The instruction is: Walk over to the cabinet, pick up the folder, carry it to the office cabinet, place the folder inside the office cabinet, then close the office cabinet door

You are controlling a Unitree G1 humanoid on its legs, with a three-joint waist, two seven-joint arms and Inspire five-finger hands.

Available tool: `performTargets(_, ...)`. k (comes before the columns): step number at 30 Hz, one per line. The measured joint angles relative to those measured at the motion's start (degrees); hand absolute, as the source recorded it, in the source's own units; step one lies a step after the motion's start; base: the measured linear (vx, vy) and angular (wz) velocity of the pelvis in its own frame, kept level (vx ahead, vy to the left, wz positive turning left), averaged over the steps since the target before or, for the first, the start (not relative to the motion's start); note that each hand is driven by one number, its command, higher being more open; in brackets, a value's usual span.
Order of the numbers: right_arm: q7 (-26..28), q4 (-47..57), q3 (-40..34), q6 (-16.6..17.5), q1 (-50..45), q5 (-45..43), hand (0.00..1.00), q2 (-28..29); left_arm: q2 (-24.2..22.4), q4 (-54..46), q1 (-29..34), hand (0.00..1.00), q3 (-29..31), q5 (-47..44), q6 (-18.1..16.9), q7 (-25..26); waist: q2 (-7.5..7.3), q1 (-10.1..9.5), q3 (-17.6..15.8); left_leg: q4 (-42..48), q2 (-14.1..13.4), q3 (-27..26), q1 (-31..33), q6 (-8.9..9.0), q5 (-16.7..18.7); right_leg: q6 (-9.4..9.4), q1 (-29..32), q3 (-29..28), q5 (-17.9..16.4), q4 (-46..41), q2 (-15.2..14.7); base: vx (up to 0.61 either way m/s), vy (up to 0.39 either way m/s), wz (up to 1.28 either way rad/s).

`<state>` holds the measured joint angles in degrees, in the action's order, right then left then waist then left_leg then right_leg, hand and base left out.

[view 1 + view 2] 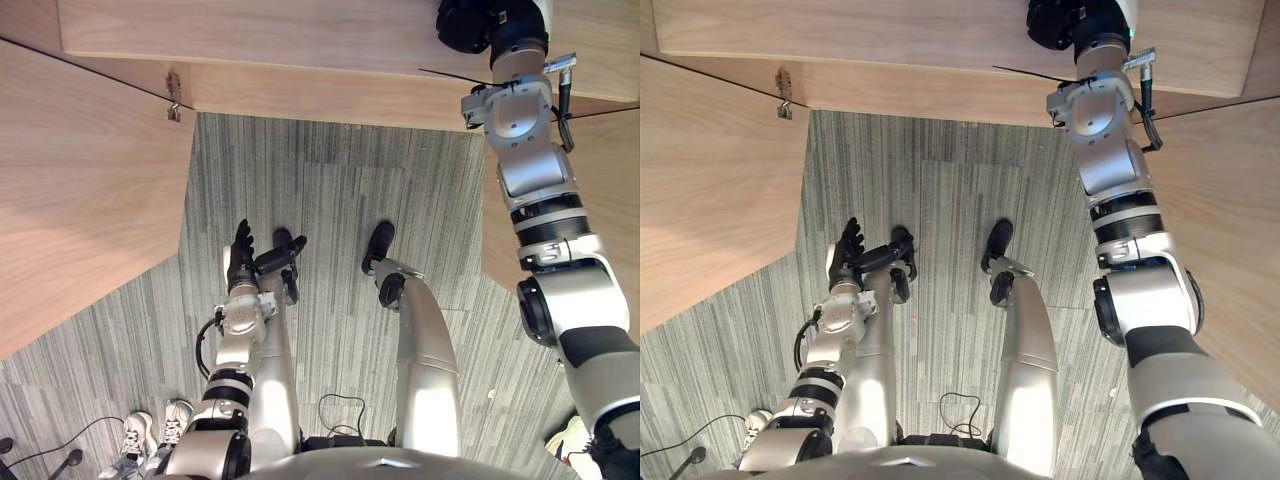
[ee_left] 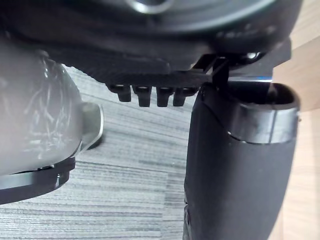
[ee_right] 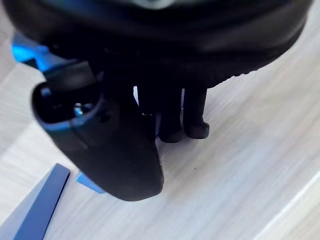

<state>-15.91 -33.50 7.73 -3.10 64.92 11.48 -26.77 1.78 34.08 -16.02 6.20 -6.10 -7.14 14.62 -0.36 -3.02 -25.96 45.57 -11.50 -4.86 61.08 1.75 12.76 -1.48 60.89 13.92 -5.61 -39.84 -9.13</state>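
My right hand (image 1: pixel 478 24) reaches up onto the light wooden shelf inside the open cabinet at the far right. In the right wrist view its fingers (image 3: pixel 195 120) curl down onto the wood and its thumb (image 3: pixel 115 150) lies over a blue folder (image 3: pixel 42 202). Blue also shows between thumb and fingers, but the hand holds nothing. Most of the folder is hidden behind the thumb. My left hand (image 1: pixel 240 257) hangs low over the grey carpet with relaxed fingers (image 2: pixel 149 95) and holds nothing.
A wooden panel (image 1: pixel 80 200) with a metal hinge (image 1: pixel 174 97) stands at the left. Another wooden panel (image 1: pixel 610 200) stands at the right. Striped grey carpet (image 1: pixel 330 200) lies between them. A person's white shoes (image 1: pixel 150 435) show at the lower left.
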Motion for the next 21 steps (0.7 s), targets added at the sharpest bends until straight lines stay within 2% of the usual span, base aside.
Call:
performTargets(6,-1.64,-3.59,-4.67,-1.86,1.86,-4.64,0.0,0.41,-0.61,-0.01,-0.37,1.0,1.16,-0.76,0.24,0.04,0.01,0.15,0.0,0.11,-0.02,0.04,0.23,-0.18,-0.58,-0.18,0.0,0.01,0.78,0.28,0.09,0.0,0.0,0.0)
performTargets(9,-3.63,-3.42,-8.14,-2.4,1.94,-7.17,0.0,0.39,-0.59,-0.01,-0.39,1.0,1.82,-1.06,0.45,0.04,0.02,0.31,0.0,0.64,-0.19,0.06,0.24,-0.2,-0.58,-0.25,-0.01,-0.04,0.86,0.02,0.21,0.0,0.009,-0.01)
performTargets(13,-4.73,-0.69,-9.09,-2.42,1.13,-9.01,0.0,0.48,-0.6,-0.04,-0.78,1.0,1.72,-0.98,1.44,-0.2,0.04,0.53,0.01,1.69,-0.52,-0.07,-0.2,-0.28,-0.38,-0.26,-0.39,-0.38,0.85,-0.69,0.43,0.0,0.033,-0.05)
performTargets(16,-4.82,6.78,-9.94,-2.32,-4.62,-9.36,0.0,2.11,-0.65,0.19,-0.72,1.0,1.38,-0.89,2.43,-0.89,0.05,0.55,0.01,2.33,-0.88,0.04,-2.98,-0.3,0.36,-0.36,-3.38,-0.35,0.43,-1.08,0.7,-0.01,0.045,-0.02)
performTargets(21,-3.93,21.19,-9.95,1.02,-23.28,-9.85,0.0,6.35,0.02,0.67,0.09,1.0,1.14,0.09,2.97,-1.41,0.24,0.62,0.38,1.2,-0.82,-1.23,-11.15,-0.42,1.58,0.21,-10.54,-1.38,-0.37,-0.16,0.7,-0.01,0.035,-0.03)
